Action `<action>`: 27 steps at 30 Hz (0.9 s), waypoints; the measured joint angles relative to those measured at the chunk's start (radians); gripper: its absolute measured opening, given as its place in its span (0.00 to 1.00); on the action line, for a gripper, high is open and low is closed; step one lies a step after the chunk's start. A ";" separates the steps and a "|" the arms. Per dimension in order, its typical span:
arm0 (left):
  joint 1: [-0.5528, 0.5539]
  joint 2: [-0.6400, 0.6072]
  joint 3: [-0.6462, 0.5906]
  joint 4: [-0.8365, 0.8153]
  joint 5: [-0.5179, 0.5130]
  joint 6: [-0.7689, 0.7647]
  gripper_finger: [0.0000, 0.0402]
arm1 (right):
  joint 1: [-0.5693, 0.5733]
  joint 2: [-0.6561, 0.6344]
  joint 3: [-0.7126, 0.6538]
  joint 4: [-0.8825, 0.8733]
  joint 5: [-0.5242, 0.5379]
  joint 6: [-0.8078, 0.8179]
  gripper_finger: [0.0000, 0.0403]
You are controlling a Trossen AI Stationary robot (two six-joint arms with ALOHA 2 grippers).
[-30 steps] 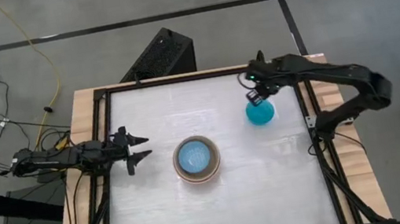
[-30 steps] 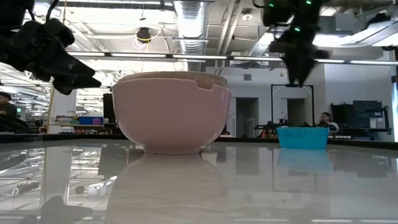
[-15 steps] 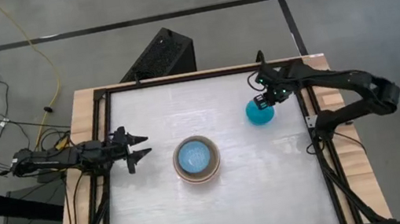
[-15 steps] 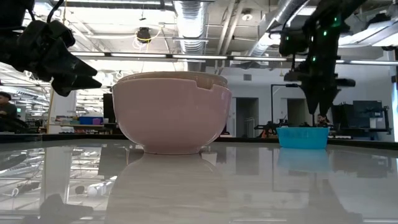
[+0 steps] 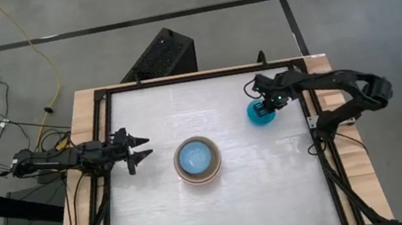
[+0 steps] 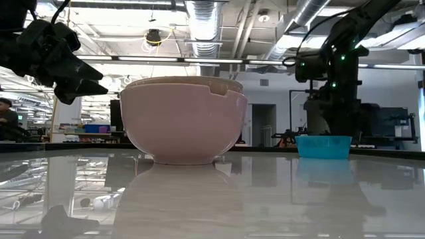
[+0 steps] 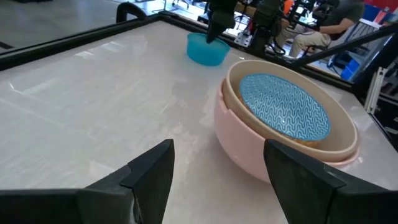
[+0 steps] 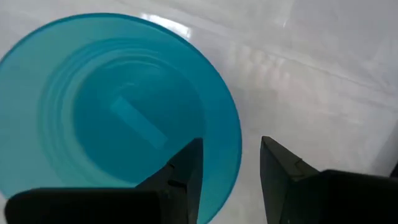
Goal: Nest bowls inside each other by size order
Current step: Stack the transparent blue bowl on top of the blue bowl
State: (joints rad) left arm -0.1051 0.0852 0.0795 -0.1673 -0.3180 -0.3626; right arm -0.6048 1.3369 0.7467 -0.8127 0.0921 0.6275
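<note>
The smallest teal-blue bowl (image 5: pixel 260 115) stands upright on its base at the table's far right; it also shows in the low view (image 6: pixel 323 147). My right gripper (image 8: pixel 231 149) is open and low over this bowl. One finger (image 8: pixel 186 168) is inside the rim and the other (image 8: pixel 280 171) is outside it, with the rim (image 8: pixel 238 140) between them and a gap on each side. The salmon-pink bowl (image 5: pixel 197 161) stands mid-table, holding a grey-beige bowl (image 7: pixel 348 140) and the light blue bowl (image 7: pixel 283 106). No cream-white bowl shows. My left gripper (image 5: pixel 139 149) is open and empty at the left edge.
Black frame rails (image 5: pixel 311 112) run close along the table's right edge beside the teal bowl. Bare tabletop (image 5: pixel 276 189) lies between the nested stack and the near and right edges. People and equipment show in the room behind the table.
My right gripper has come down from above onto the teal bowl's right side, until its open fingers stand on either side of the rim. The bowl has stayed where it was.
</note>
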 joint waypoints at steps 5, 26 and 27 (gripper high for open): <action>0.000 0.000 0.000 0.000 0.001 -0.001 0.59 | 0.000 0.044 0.000 0.038 -0.019 -0.015 0.25; 0.000 0.000 0.000 -0.002 0.082 -0.027 0.59 | 0.000 0.000 0.095 -0.044 -0.047 0.022 0.00; 0.000 0.000 0.000 -0.002 0.087 -0.026 0.59 | 0.007 -0.003 0.114 -0.063 -0.049 0.030 0.00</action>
State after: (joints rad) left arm -0.1051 0.0849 0.0795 -0.1688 -0.2314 -0.3889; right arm -0.5982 1.3337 0.8610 -0.8757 0.0436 0.6574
